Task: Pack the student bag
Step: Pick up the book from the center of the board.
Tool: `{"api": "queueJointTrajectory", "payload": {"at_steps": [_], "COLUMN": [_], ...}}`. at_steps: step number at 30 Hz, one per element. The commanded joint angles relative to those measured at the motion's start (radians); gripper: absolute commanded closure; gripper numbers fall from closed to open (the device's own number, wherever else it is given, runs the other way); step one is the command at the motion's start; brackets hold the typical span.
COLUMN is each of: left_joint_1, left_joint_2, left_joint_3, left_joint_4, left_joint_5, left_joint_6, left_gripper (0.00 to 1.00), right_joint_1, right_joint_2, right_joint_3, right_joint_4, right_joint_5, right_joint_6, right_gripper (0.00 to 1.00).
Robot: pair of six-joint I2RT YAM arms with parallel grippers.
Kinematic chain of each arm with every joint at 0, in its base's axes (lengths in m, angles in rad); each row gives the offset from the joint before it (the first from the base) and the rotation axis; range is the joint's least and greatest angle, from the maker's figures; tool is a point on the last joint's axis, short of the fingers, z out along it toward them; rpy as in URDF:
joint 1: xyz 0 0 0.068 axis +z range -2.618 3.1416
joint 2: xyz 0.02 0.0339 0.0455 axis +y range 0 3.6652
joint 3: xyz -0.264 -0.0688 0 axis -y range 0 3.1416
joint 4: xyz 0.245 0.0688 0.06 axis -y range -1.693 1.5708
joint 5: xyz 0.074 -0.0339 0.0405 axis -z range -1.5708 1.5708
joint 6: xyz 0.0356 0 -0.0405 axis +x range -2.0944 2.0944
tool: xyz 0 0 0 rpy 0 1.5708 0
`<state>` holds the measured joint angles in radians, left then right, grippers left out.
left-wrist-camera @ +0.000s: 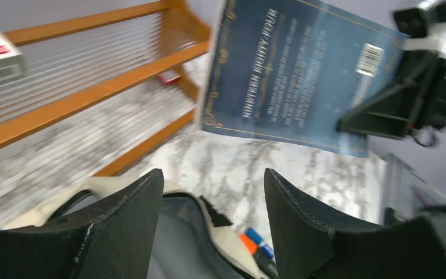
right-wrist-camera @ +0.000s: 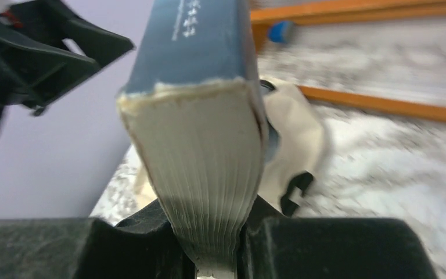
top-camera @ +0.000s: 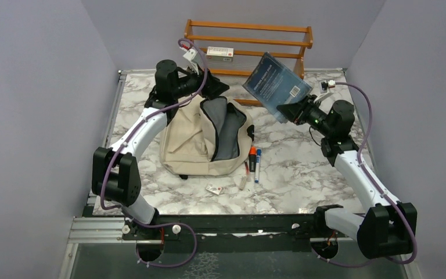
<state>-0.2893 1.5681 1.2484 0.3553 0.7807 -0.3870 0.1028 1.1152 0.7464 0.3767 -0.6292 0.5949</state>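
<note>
Bag (top-camera: 200,145) lies on table (top-camera: 302,180), left of centre, with its top opening unzipped. Left hand (left-wrist-camera: 212,192): released, fingers spread, above the bag's far edge. Right hand (right-wrist-camera: 215,244): grasping book (top-camera: 276,81), raised right of the bag.

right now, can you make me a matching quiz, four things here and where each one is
Things
1. blue book
2. student bag
3. white box
4. markers

Places
A. on the wooden rack
B. clamped in the right gripper, off the table
C. lying unzipped on the table
D. loose on the table beside the bag

Pairs: 1-B; 2-C; 3-A; 4-D
</note>
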Motion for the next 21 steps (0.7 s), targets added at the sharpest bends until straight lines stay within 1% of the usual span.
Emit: {"api": "queueJointTrajectory", "payload": {"at_steps": [1, 3, 5, 8, 14, 19, 21], "left_joint_1": [-0.037, -0.080, -0.137, -0.203, -0.293, -0.350, -0.355], "left_joint_2": [0.083, 0.091, 0.103, 0.144, 0.223, 0.285, 0.309], "left_joint_3": [0.146, 0.155, 0.167, 0.184, 0.196, 0.213, 0.221], "left_joint_4": [-0.480, -0.559, -0.625, -0.693, -0.767, -0.791, -0.791], "left_joint_5": [-0.238, -0.362, -0.520, -0.710, -0.960, -1.118, -1.148], "left_joint_6": [0.302, 0.367, 0.435, 0.478, 0.502, 0.529, 0.530], "left_gripper": [0.35, 0.35, 0.35, 0.35, 0.35, 0.35, 0.35], "right_joint_1": [-0.005, -0.005, -0.005, -0.005, -0.005, -0.006, -0.005], "right_joint_2": [-0.044, -0.042, -0.039, -0.027, -0.019, -0.029, -0.030], "right_joint_3": [0.051, 0.050, 0.042, 0.025, 0.031, 0.027, 0.022], "right_joint_4": [-0.183, -0.202, -0.204, -0.190, -0.202, -0.221, -0.221], "right_joint_5": [0.201, 0.208, 0.212, 0.213, 0.209, 0.222, 0.222], "right_joint_6": [-0.096, -0.096, -0.087, -0.072, -0.074, -0.082, -0.083], "right_gripper": [1.00, 1.00, 1.00, 1.00, 0.99, 0.99, 1.00]}}
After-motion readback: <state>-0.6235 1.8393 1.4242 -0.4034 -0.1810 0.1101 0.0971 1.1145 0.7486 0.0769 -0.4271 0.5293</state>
